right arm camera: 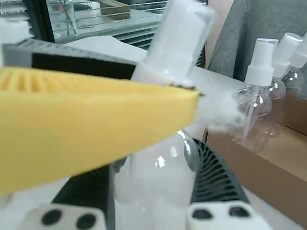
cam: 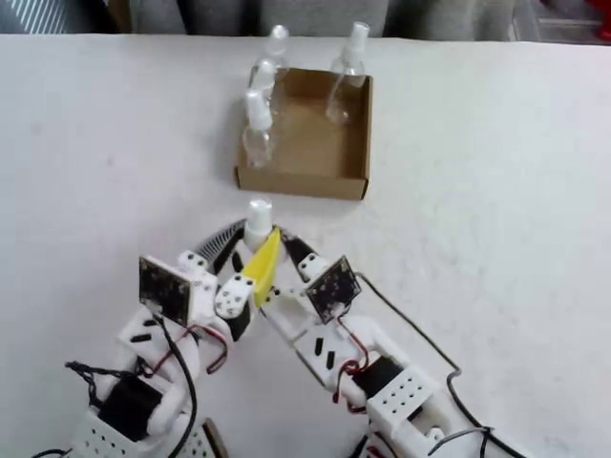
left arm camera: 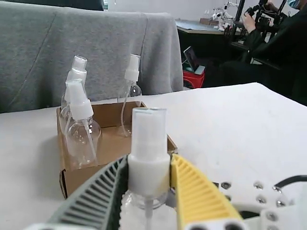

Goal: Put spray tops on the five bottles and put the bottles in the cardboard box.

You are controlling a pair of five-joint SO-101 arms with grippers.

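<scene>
Shows two arms leaning in from the near side of a white table, wrists angled toward each other in a V and meeting at one point. Has the left gripper, with one grey finger and one yellow finger, closed tight on the collar of a white spray top. Has the right gripper, with black fingers, clamped lower down around the clear body of the same held bottle. Places that bottle upright between the two arms, just short of the near wall of the cardboard box and apart from it. Cannot tell whether its base rests on the table.

Beyond the arms, an open cardboard box sitting flat on the table, holding four clear bottles, all upright and all with white spray tops on. Three in a row along the box's left wall as seen from above, close together. The fourth bottle alone in the far right corner, well apart from the other three
</scene>
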